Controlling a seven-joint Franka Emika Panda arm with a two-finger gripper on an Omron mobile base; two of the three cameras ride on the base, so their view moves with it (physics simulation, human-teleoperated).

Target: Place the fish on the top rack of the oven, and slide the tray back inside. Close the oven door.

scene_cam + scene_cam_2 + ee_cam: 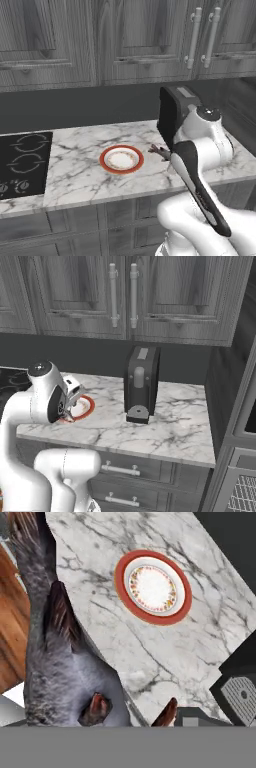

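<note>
The white arm bends down over the front edge of a marble worktop (75, 175), its pincer (74, 402) lowered just beside a red-rimmed white plate (121, 159). In the hand view the fish (55, 662) looms right against the camera, its dark grey body and pinkish-brown fins covering the worktop's edge and part of the wooden floor (10, 617) beyond it. The fish's bulk hides the fingertips, so it cannot be told whether the pincer is spread around the fish or already pinching it. Nor can it be told whether the fish rests on the marble or is clear of it. From the left base view only its brownish tail (159, 151) shows, poking out from behind the arm, near the plate's right side but apart from it.

The plate sits bare on the marble. Behind the fish, towards the wall, stands an upright black appliance (140, 383). A black cooktop (22, 165) with ring marks lies well apart at the worktop's left end. Grey wood-grain cabinets (90, 291) with silver bar handles hang above. At the right edge of the right base view stands the oven (248, 421), with a patch of silver wire grid (245, 493) low in the corner.
</note>
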